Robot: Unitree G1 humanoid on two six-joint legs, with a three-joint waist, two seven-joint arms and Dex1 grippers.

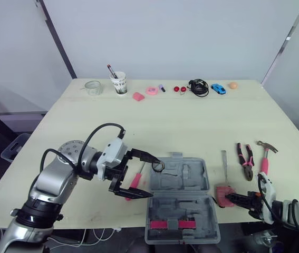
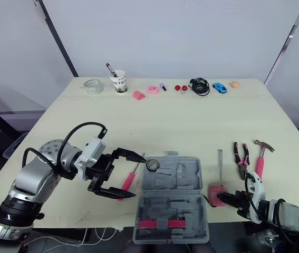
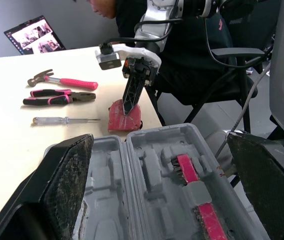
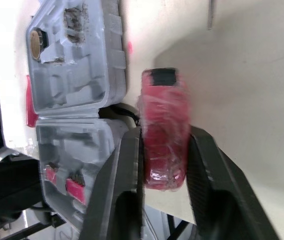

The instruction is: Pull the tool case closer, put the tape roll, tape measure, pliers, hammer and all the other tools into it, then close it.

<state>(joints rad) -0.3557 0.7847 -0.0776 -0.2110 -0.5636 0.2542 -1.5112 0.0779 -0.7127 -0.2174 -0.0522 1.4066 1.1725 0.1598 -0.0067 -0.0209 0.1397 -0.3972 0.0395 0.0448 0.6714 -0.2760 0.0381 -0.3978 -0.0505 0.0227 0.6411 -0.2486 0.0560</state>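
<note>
Right claw (image 1: 232,198) is clamped on the red tape measure (image 1: 222,194), fingers pinching it from both sides. The tape measure sits on the table (image 1: 191,121), just beside the right edge of the tool case (image 1: 191,174). It's not in yet!

Left claw (image 1: 153,177) is spread wide at the case's left side, one finger above and one below. The tape roll (image 1: 157,166) lies in the top-left pocket of the case, right at my upper fingertip. I'd call that one stowed.

The case lies open and flat at the near edge of the table, so I judge the pulling-in done. What's left? Plenty. The pink screwdriver (image 1: 134,182) lies on the table under my left claw, just beside the case. Off to the right, well apart from the case, lie the clear-handled screwdriver (image 1: 224,161), the pliers (image 1: 246,161) and the hammer (image 1: 265,155). All of that goes in, then the lid comes shut. By my count, two tools are home, one is in hand and four are waiting.
</note>
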